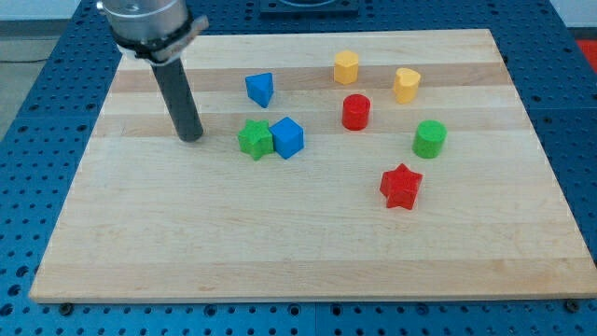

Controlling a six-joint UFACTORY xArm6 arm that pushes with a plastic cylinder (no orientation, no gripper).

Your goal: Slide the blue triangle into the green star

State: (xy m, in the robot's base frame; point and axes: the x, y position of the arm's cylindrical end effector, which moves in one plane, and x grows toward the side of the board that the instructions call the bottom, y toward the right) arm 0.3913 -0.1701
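Note:
The blue triangle (260, 90) lies on the wooden board at the view's upper middle. The green star (254, 139) lies below it, a short gap apart, and touches a blue cube (288, 137) on its right. My tip (191, 137) rests on the board to the left of the green star, about level with it. The tip is below and left of the blue triangle and touches no block.
A yellow hexagonal block (346, 67), a yellow heart (406, 85), a red cylinder (355, 112), a green cylinder (429, 139) and a red star (401, 186) lie on the right half. The wooden board (187, 243) sits on a blue perforated table.

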